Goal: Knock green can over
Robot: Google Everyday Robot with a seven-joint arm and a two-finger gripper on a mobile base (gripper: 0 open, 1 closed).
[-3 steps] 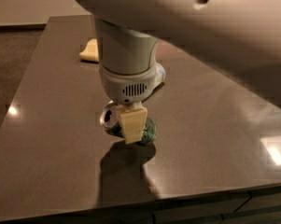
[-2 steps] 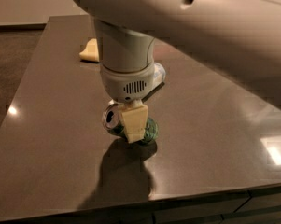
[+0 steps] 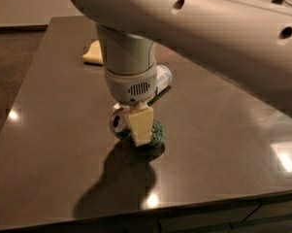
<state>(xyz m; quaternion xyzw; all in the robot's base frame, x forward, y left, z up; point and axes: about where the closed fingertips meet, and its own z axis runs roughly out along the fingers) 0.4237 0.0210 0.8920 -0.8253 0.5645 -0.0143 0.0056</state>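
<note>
The green can [image 3: 155,133] appears to lie on its side on the dark tabletop [image 3: 58,130]. Its silver top with the pull-tab opening faces about 9 o'clock, and its dark green patterned body runs toward 3 o'clock. The gripper [image 3: 140,130] hangs directly over the can's middle, covering part of it and seeming to touch it.

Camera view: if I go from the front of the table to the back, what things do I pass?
Green can, with the gripper right on it → bottle behind the arm → yellow thing near the far edge.
</note>
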